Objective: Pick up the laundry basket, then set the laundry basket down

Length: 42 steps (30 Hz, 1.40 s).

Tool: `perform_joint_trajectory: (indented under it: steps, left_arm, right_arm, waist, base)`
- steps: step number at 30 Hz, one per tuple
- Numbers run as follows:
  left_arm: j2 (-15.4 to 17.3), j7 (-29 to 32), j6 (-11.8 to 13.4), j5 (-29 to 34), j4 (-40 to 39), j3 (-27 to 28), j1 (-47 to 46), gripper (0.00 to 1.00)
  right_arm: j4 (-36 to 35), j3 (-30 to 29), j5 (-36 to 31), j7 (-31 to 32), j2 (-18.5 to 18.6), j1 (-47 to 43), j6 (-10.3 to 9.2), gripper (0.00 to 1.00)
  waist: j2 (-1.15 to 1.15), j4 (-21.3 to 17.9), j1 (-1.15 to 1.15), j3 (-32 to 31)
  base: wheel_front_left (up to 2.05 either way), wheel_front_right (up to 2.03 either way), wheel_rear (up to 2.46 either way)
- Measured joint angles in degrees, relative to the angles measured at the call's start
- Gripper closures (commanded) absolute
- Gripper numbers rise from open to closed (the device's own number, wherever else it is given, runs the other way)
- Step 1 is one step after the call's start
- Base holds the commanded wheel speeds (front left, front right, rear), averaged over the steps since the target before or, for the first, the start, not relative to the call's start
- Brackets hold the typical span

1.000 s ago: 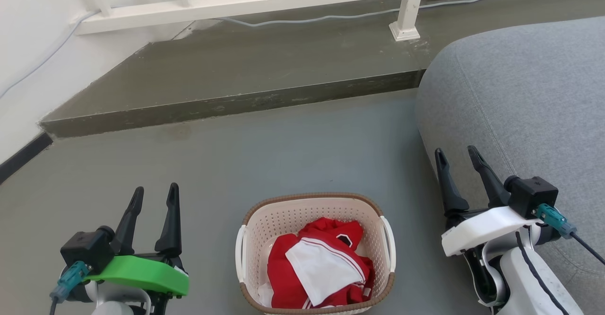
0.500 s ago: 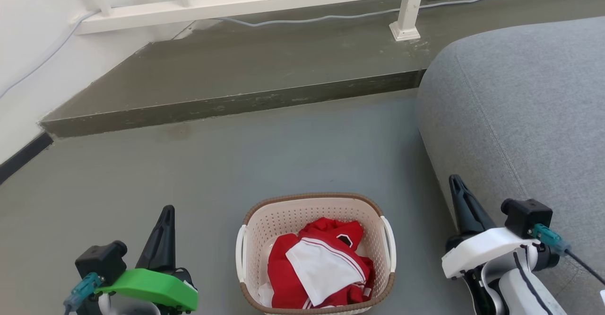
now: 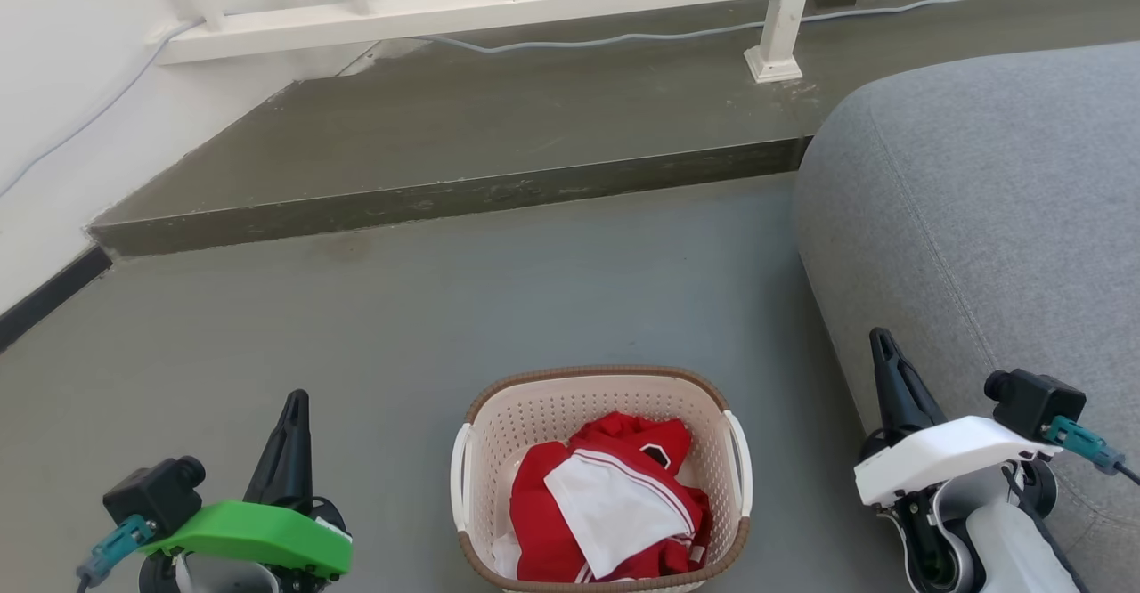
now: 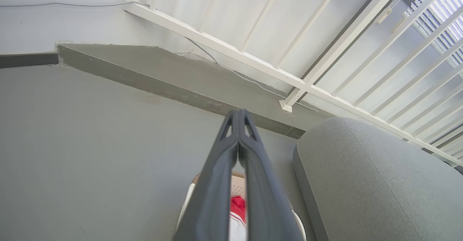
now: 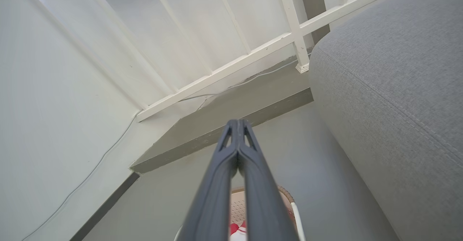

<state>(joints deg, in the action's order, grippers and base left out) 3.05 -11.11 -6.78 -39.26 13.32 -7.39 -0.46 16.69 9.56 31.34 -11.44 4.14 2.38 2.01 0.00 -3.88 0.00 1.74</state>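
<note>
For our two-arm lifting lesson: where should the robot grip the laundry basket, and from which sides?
Probably by its white side handles: left gripper on the left handle from the left, right gripper on the right handle from the right. The laundry basket sits upright between them, wide and loaded with clothes, so one-sided lifting may tip it.

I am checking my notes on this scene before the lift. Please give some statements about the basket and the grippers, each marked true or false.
1. The laundry basket stands on the floor between the two grippers. True.
2. The left gripper grips a basket handle. False: it is shut on nothing, apart from the basket.
3. The basket is empty. False: red and white clothing lies in it.
4. The right gripper is shut. True.
5. A grey sofa stands on the robot's right side. True.
</note>
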Motion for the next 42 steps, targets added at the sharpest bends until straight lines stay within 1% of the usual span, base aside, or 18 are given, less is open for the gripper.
perform_joint_trajectory:
  steps: [3,5,12,16,22,24,32,34,42]
  left_arm:
    - [0.0,0.5,0.0,-2.1,0.0,0.3,0.0,1.00]
    - [0.0,1.0,0.0,-3.2,0.1,0.5,0.0,1.00]
    - [-0.1,2.5,0.0,-7.7,0.3,1.6,0.0,1.00]
    - [-0.1,3.4,0.0,-10.3,0.5,2.0,0.0,1.00]
    - [-0.1,4.6,0.0,-14.2,0.6,2.8,-0.1,1.00]
    - [-0.1,4.8,0.0,-15.4,0.7,3.1,-0.1,1.00]
    - [-0.1,6.6,0.0,-20.8,0.9,3.9,-0.2,1.00]
    - [-0.1,7.0,0.0,-22.0,1.0,4.2,-0.2,1.00]
    - [-0.1,8.2,0.0,-27.3,1.1,5.3,-0.5,1.00]
  right_arm:
    - [0.0,-0.5,1.8,0.7,-0.1,0.0,0.05,1.00]
    - [-0.1,-1.1,3.5,1.1,-0.1,0.0,0.44,1.00]
    - [-0.1,-2.4,8.5,2.8,-0.3,0.0,0.53,1.00]
    - [-0.1,-3.3,11.5,3.5,-0.4,0.0,1.00,1.00]
    - [-0.2,-4.4,15.9,4.8,-0.4,0.0,1.04,1.00]
    - [-0.2,-4.9,17.5,5.3,-0.4,0.0,1.52,1.00]
    - [-0.2,-6.4,23.3,6.7,-0.5,0.1,1.63,1.00]
    - [-0.2,-6.8,24.9,7.3,-0.5,0.1,2.02,1.00]
    - [-0.2,-8.3,30.7,8.8,-0.6,0.1,2.22,1.00]
  waist:
    - [0.00,0.1,0.00,-0.1]
    - [0.00,0.2,0.00,-0.1]
    - [0.00,0.6,0.00,-0.2]
    - [0.00,0.8,0.00,-0.3]
    - [0.00,1.0,0.00,-0.4]
    - [0.00,1.1,0.00,-0.5]
    - [0.00,1.5,0.00,-0.6]
    - [0.00,1.6,0.00,-0.7]
    - [0.00,2.0,0.00,-0.8]
  base:
    - [0.00,0.00,0.00]
    - [0.00,0.00,0.00]
    - [0.00,0.00,0.00]
    - [0.00,0.00,0.00]
    - [0.00,0.00,0.00]
    - [0.00,0.00,0.00]
    - [0.00,0.00,0.00]
    - [0.00,0.00,0.00]
    - [0.00,0.00,0.00]
